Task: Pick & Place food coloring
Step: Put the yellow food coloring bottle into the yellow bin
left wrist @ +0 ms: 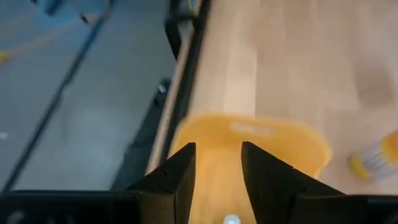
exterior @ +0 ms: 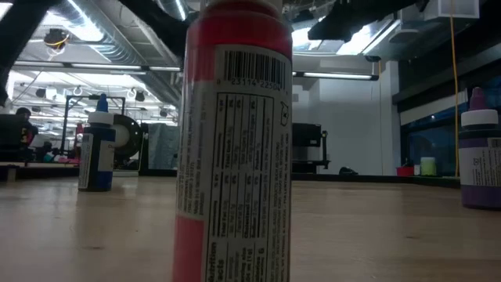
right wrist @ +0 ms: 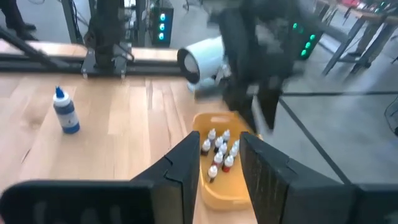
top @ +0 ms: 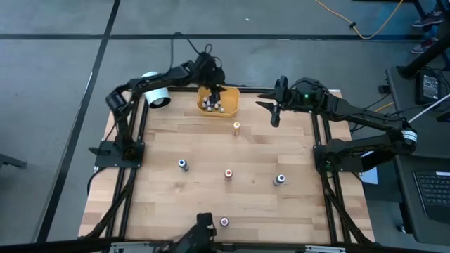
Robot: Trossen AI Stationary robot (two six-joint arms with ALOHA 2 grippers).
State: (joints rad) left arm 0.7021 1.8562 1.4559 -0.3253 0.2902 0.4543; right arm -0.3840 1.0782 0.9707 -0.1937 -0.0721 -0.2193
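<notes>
Drop step: left gripper [top: 216,93], jaws parted and empty over yellow bin [top: 228,105]; next, fetch orange-capped bottle [top: 237,126].

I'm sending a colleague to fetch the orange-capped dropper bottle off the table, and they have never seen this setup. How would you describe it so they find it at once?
Start at the yellow-orange plastic bin at the far edge of the wooden table, under the left gripper. Just in front of it, toward the table's middle, on bare wood, stands the orange-capped dropper bottle. It is the loose bottle nearest the bin, and the only orange one; the others farther out are blue, red or purple.
</notes>
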